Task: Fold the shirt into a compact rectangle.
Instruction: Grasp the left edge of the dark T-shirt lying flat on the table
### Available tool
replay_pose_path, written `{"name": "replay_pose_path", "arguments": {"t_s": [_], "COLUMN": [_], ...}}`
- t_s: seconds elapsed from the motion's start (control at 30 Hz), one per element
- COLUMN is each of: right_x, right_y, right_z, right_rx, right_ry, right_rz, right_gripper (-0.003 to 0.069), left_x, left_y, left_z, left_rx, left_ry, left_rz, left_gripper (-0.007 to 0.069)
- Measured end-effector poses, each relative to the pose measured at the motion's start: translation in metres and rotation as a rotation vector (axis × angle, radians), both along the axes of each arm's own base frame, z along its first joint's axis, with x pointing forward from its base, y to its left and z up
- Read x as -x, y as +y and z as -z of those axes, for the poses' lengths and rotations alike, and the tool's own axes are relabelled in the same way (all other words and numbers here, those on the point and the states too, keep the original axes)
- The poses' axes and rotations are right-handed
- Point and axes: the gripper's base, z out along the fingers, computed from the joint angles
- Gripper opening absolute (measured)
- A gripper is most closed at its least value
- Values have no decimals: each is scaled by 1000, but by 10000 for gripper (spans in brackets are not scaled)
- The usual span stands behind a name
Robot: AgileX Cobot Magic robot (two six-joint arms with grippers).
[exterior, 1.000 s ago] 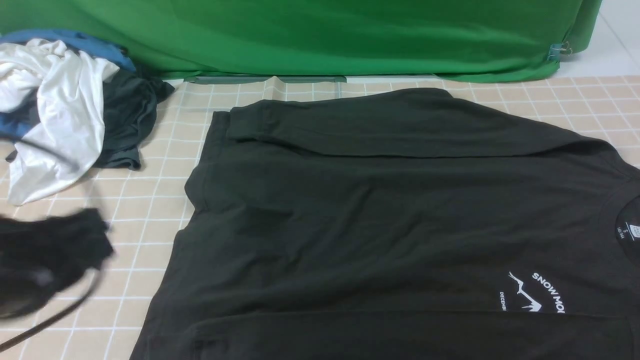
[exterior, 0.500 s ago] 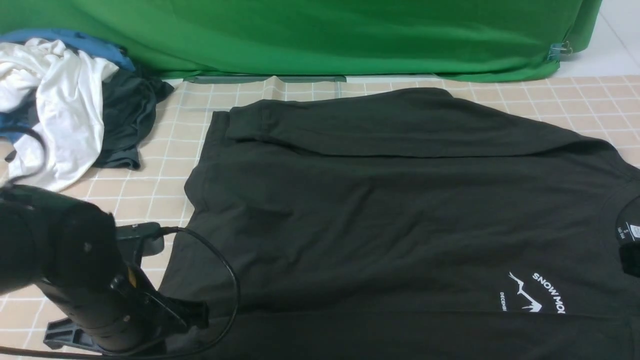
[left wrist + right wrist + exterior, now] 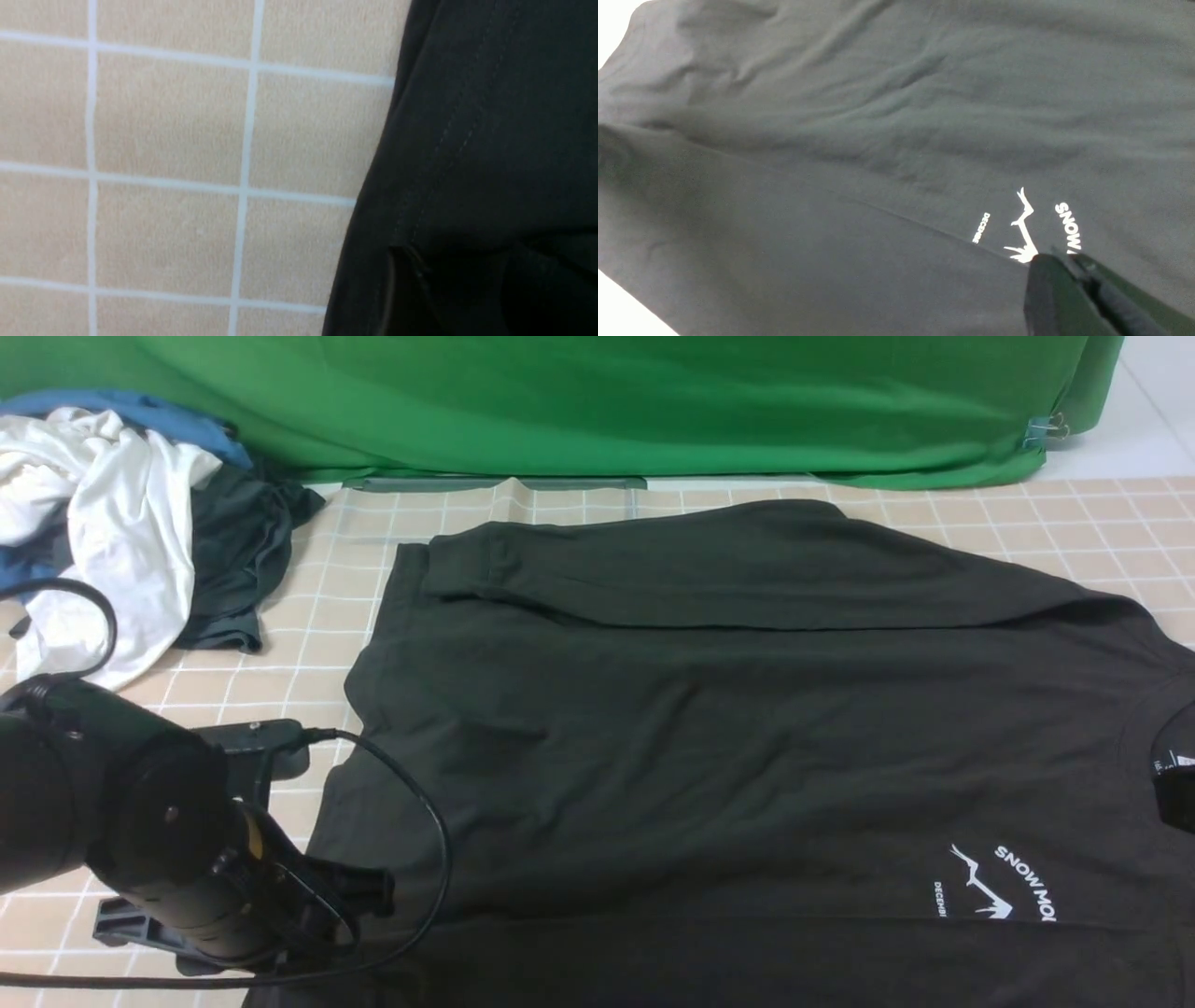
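Observation:
The black shirt lies spread over the tiled cloth, far sleeve folded in, with its white mountain logo near the front right. My left gripper is low at the shirt's near left hem. In the left wrist view its dark fingers stand apart over the stitched hem, so it looks open with nothing held. Only a sliver of my right gripper shows, beside the collar. In the right wrist view that gripper is shut high above the shirt, holding nothing.
At the back left lies a pile of clothes: a white garment, a smaller dark grey garment and blue cloth. A green backdrop closes the far side. The left arm's cable loops over the shirt's edge.
My left arm has swung in from the left edge and settled at the shirt's near left hem. My right gripper has appeared at the right edge by the collar.

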Motion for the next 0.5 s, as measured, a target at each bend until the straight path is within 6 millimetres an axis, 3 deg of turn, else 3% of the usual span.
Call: {"name": "replay_pose_path", "arguments": {"t_s": [0.2,0.43,0.5], "right_x": [-1,-1,-1], "right_y": [0,0,0], "right_z": [0,-1,-1], "right_rx": [7,14,14], "right_ry": [-11,-22,-22], "right_rz": [-5,-12,-12], "right_gripper": [45,45,45], "left_x": [1,-2,-3], "left_y": [-1,-3,-4], "left_z": [10,21,21], "left_rx": [14,7,7], "left_ry": [12,58,59], "left_rz": [-7,-11,7], "left_gripper": [465,454,409]}}
